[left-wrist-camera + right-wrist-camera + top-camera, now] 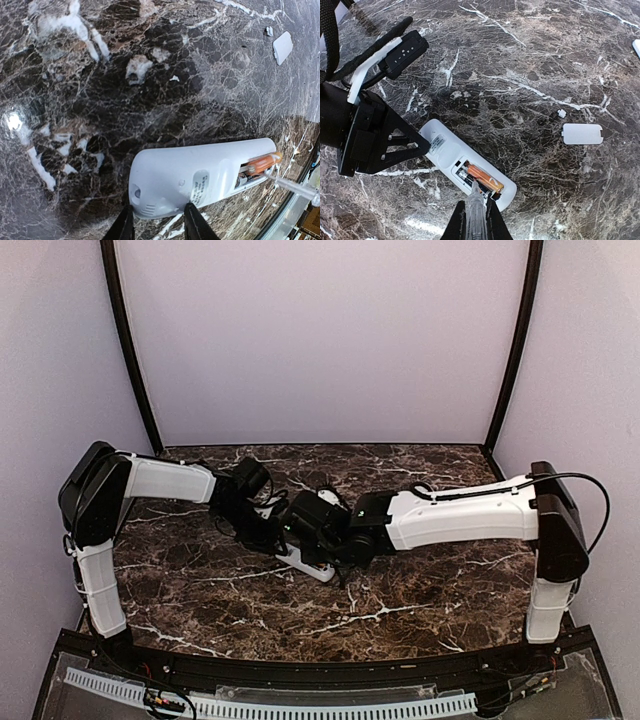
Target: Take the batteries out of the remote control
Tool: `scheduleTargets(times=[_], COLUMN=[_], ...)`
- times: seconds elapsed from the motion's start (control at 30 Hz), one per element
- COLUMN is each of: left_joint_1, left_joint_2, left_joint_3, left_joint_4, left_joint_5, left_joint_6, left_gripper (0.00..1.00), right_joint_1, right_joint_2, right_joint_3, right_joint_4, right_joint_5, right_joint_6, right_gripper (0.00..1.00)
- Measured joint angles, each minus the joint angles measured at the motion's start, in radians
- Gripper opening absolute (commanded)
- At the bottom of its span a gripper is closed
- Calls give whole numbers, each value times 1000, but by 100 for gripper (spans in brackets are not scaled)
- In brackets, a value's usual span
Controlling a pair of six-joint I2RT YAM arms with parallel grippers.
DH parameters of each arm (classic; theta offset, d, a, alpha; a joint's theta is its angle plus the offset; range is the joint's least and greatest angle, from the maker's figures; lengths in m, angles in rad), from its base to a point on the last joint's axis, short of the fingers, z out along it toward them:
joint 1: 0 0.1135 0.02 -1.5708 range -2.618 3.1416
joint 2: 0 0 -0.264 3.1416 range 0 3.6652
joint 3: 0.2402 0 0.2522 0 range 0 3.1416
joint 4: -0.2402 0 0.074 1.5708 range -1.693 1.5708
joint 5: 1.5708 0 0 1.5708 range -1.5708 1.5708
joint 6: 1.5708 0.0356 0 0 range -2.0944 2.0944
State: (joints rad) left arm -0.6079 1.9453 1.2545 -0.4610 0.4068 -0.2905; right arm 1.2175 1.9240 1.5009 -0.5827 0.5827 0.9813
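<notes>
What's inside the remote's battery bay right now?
One orange battery lies in the open bay of the remote, with the grey rod from the right pincer poking in. Whether a second cell sits beside it is unclear.

Remote lies flat, mid-table. Batteries sit in its open bay at one end. Left gripper straddles the opposite end. Right gripper has its rod at the bay. Cover lies well apart.
</notes>
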Motion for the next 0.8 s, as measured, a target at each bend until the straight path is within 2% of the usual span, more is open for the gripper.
scheduleTargets(times=[0.5,0.8], left_joint_1=[-2,-2], left_joint_2=[4,7], left_joint_3=[2,2], left_joint_4=[8,16], left_joint_5=[8,14], left_joint_6=[0,0], left_gripper=[33,33], right_joint_1=[-2,-73], right_joint_2=[-9,-151], right_joint_3=[-19,-184], right_joint_4=[-13,121], right_joint_5=[77,-67], right_joint_6=[8,24], right_gripper=[0,0])
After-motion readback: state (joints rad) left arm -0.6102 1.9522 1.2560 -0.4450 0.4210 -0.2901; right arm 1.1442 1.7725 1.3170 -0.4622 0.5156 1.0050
